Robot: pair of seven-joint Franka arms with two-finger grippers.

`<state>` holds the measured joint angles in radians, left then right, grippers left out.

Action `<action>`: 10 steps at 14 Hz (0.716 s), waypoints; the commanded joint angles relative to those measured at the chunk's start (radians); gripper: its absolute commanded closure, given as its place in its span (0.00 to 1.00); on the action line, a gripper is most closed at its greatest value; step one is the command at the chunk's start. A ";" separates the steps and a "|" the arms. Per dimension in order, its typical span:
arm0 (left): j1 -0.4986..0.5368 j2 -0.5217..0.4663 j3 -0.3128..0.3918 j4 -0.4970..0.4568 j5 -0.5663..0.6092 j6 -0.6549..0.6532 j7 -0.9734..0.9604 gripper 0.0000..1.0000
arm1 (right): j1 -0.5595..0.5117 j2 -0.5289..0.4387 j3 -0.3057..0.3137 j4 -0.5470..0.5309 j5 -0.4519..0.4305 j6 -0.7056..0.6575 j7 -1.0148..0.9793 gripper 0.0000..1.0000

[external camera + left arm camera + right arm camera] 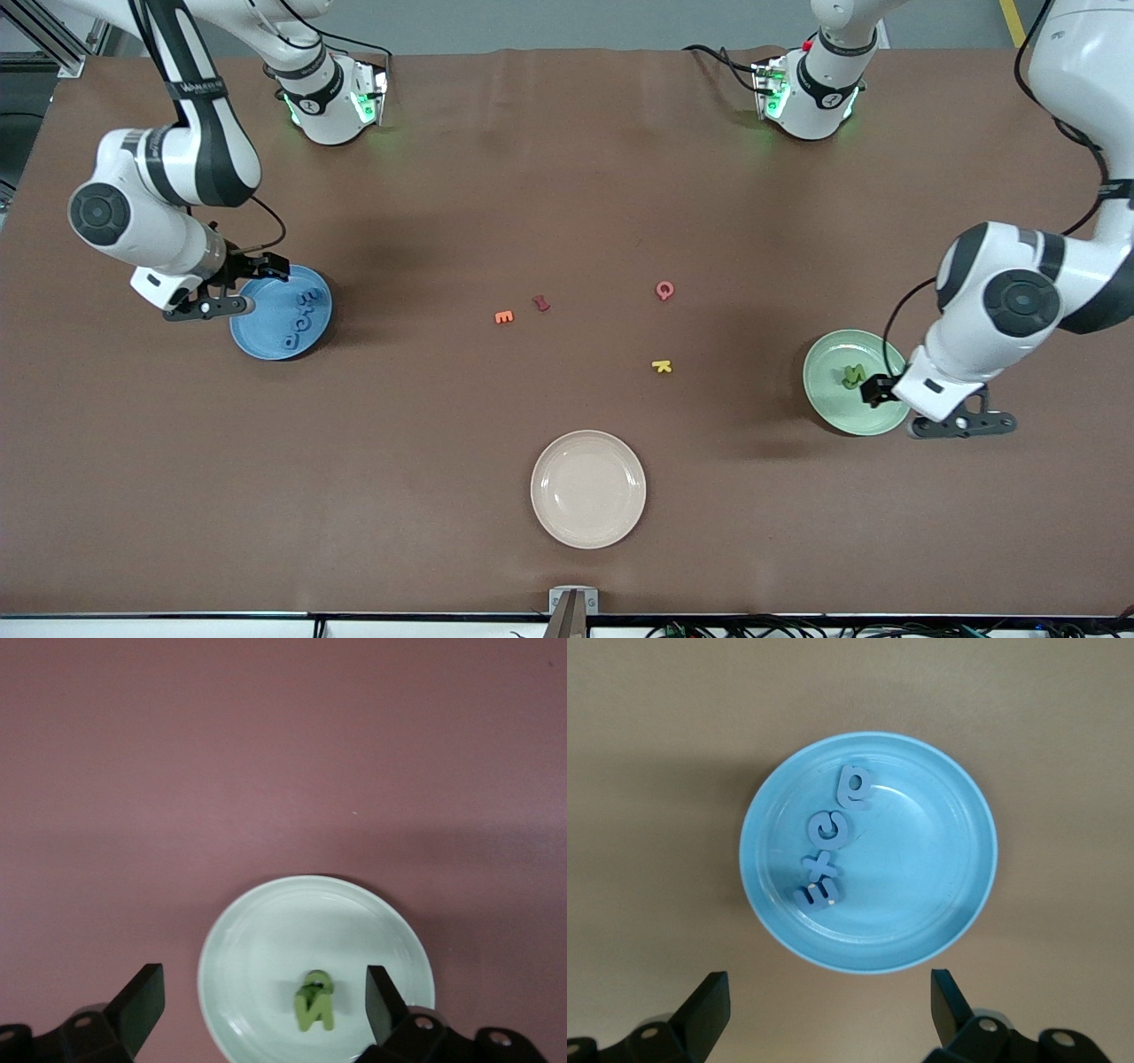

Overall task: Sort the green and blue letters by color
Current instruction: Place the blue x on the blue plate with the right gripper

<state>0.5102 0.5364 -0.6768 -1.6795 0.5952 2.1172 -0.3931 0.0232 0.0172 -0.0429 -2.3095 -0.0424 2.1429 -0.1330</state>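
While both grippers hang spread and empty: four blue letters (830, 846) in blue plate (957, 904), right gripper (828, 1014) above; green letters (314, 999) piled, count unclear, in green plate (257, 939) under left gripper (266, 1010).

Four blue letters (830, 843) lie in the blue plate (957, 806); green letters (314, 999) pile in the green plate (266, 930).

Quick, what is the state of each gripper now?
Left gripper: open, holding nothing, over the green plate.
Right gripper: open, holding nothing, by the blue plate.
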 commanded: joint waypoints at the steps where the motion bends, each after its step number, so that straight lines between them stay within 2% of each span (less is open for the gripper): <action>1: 0.008 -0.004 -0.044 0.105 -0.049 -0.144 0.053 0.00 | -0.002 -0.016 0.018 0.022 0.007 -0.023 -0.005 0.00; 4: 0.007 -0.006 -0.125 0.240 -0.051 -0.348 0.053 0.00 | -0.006 -0.025 0.015 0.036 0.007 -0.037 -0.005 0.00; 6: 0.008 -0.022 -0.185 0.306 -0.052 -0.474 0.053 0.00 | -0.011 -0.039 0.011 0.074 0.009 -0.104 -0.004 0.00; 8: 0.007 -0.062 -0.214 0.320 -0.060 -0.519 0.054 0.00 | -0.012 -0.040 0.011 0.163 0.035 -0.217 0.000 0.00; 10: -0.015 -0.146 -0.190 0.319 -0.151 -0.520 0.054 0.00 | -0.008 -0.034 0.012 0.295 0.061 -0.366 0.079 0.00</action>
<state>0.5101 0.4744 -0.8892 -1.3582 0.5175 1.6211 -0.3562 0.0220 -0.0052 -0.0372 -2.1296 -0.0091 1.9051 -0.1130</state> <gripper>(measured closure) 0.000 0.000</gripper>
